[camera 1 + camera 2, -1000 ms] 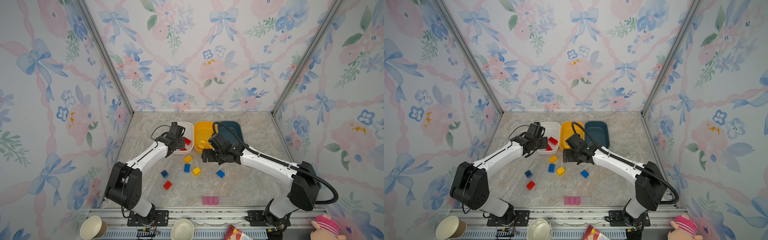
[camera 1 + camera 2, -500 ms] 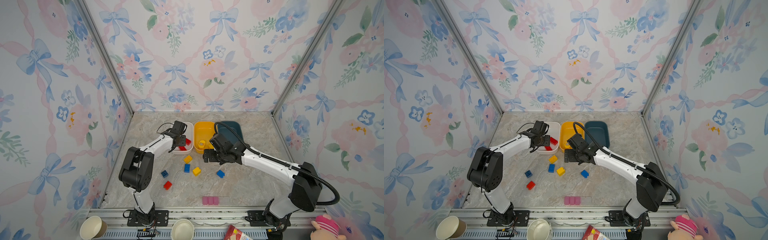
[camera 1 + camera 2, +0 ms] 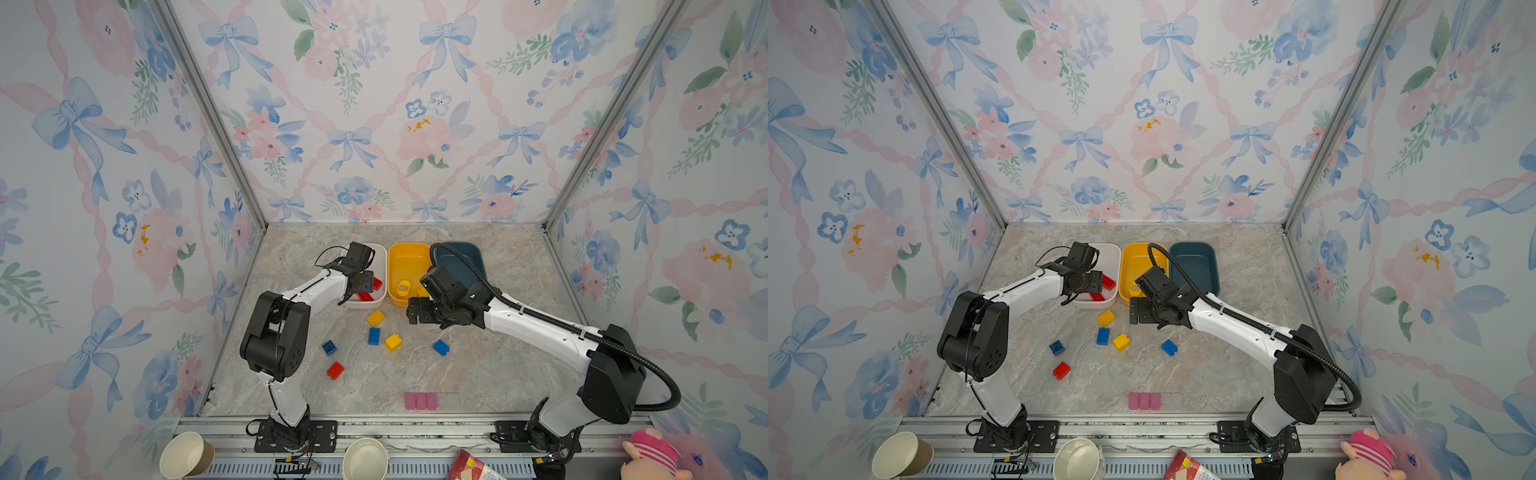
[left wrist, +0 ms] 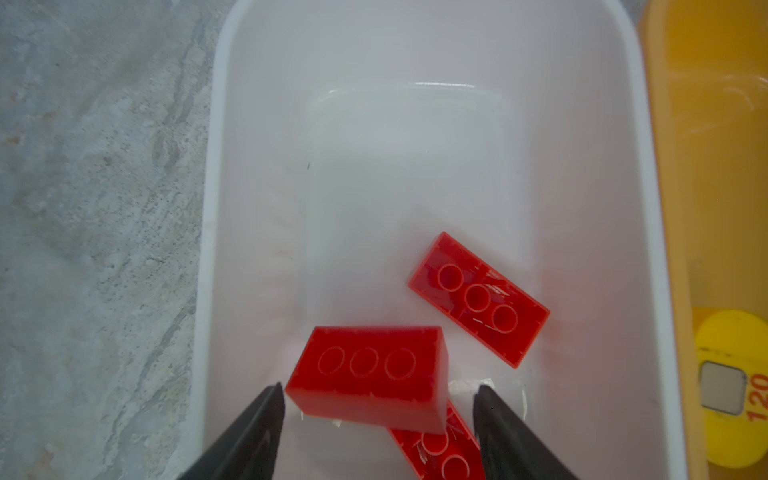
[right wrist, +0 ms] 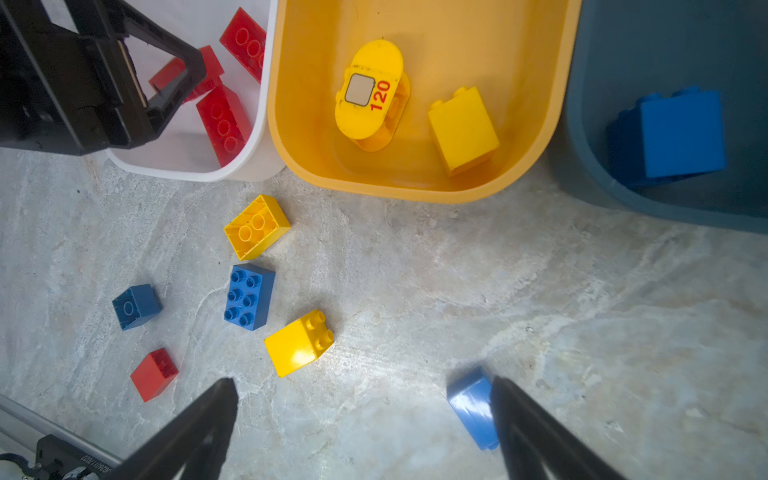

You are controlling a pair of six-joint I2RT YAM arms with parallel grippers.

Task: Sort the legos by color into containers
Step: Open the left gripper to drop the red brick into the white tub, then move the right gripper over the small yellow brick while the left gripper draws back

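Observation:
My left gripper (image 4: 379,390) hangs open over the white container (image 4: 216,166). A long red lego (image 4: 370,378) lies blurred between its fingers, free of them. Two more red legos (image 4: 478,299) lie on the tub floor. In both top views that gripper (image 3: 362,284) is over the tub's near end. My right gripper (image 5: 362,386) is open above the table, with a blue lego (image 5: 471,407) beside one finger. The yellow container (image 5: 415,183) holds two yellow pieces. The teal container (image 5: 590,166) holds a blue lego (image 5: 673,133). Loose yellow (image 3: 375,318), blue (image 3: 373,336) and red (image 3: 335,370) legos lie on the table.
A pale-pink segmented strip (image 3: 420,401) lies near the table's front edge. Two paper cups (image 3: 187,455) stand below the front rail. The three tubs sit side by side at the back, with the floral walls close behind.
My left gripper has opened over the white tub and the red lego has come free of its fingers. The left arm's elbow has swung forward. The right gripper has hardly moved.

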